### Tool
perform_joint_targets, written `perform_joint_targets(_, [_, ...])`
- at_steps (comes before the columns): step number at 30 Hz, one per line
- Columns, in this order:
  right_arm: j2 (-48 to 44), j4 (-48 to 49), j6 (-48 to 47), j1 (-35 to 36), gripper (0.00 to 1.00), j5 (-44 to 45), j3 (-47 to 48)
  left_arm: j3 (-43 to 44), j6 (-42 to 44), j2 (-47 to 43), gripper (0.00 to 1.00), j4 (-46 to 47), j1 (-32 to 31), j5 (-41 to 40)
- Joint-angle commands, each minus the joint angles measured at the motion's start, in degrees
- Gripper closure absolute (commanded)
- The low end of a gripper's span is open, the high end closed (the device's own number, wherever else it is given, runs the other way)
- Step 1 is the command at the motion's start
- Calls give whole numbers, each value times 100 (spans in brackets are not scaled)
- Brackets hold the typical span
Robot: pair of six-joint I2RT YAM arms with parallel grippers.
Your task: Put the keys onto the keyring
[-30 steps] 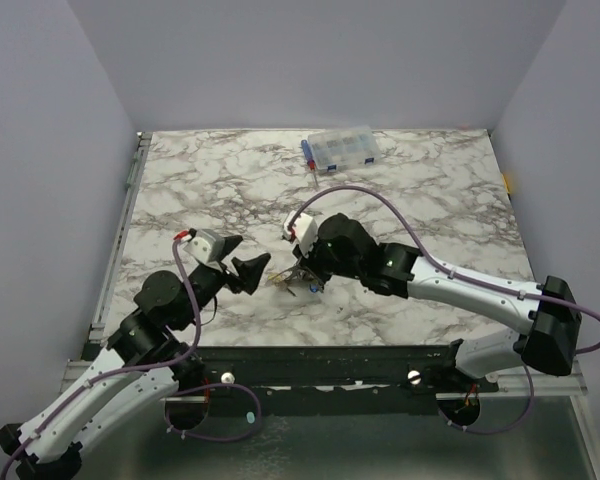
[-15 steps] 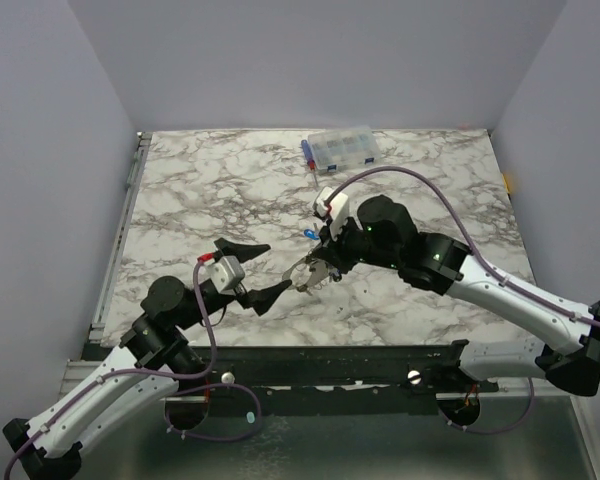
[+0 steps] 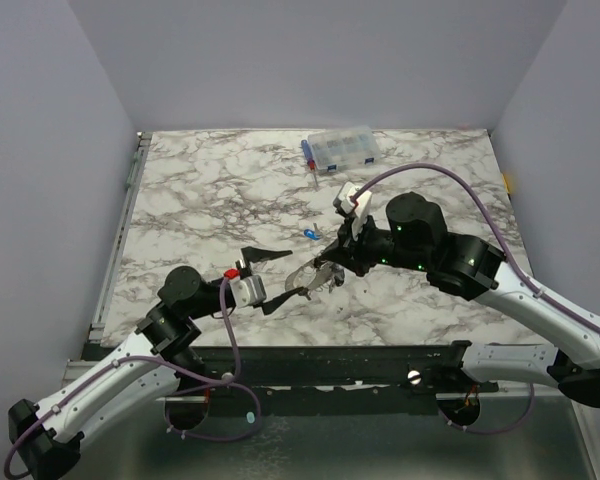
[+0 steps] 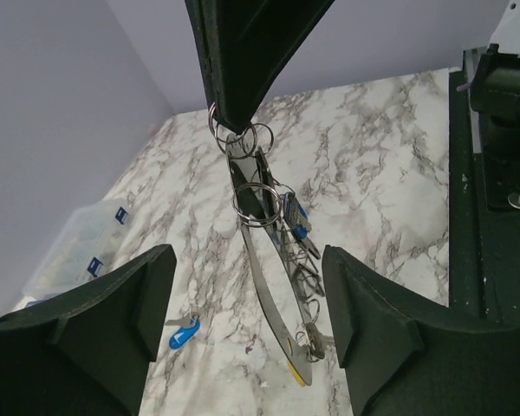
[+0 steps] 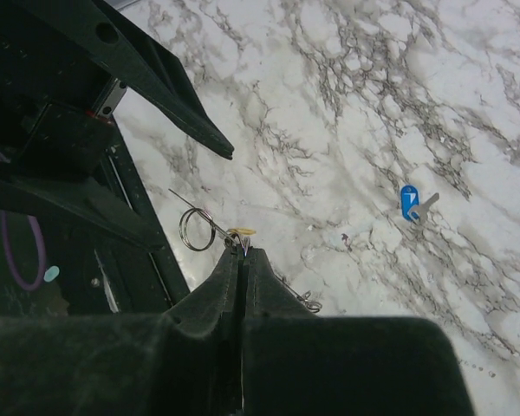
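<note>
Keyring (image 4: 262,276): thin silver hoop seen edge-on, hanging above the desk (image 4: 373,199) from the pinched tips of my right hand (image 4: 234,121). Small split rings, blue keys (image 4: 295,227) and a yellow piece are strung along it. Loose key (image 5: 408,202): blue tag, silver blade, flat on the desk, well apart from the hoop.

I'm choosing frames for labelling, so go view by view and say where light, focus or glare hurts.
Top external: even light, no glare, but the keyring is tiny, faint. Left wrist: keyring sharp, glinting; the open left pincer shows as black featureless slabs. Right wrist: the shut right pincer is a dark foreground mass; the blue key is crisp.
</note>
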Motion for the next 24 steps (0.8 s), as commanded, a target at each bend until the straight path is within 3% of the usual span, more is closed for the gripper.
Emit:
perform_joint_targets(1, [-81,-125,258,0,99,-169,183,216,397,293,30,406,8,471])
perform_joint_targets(16, [28,-316,885,0,99,-110,508,398,1035,665,37,590,-90,593])
perform_joint_targets(22, [42,-343,937,0,100,-238,540,485,1135,868,60,620,-97,659])
perform_joint_targets(24, [43,-335,960,0,99,-265,523,484,1137,896,62,662,-95,669])
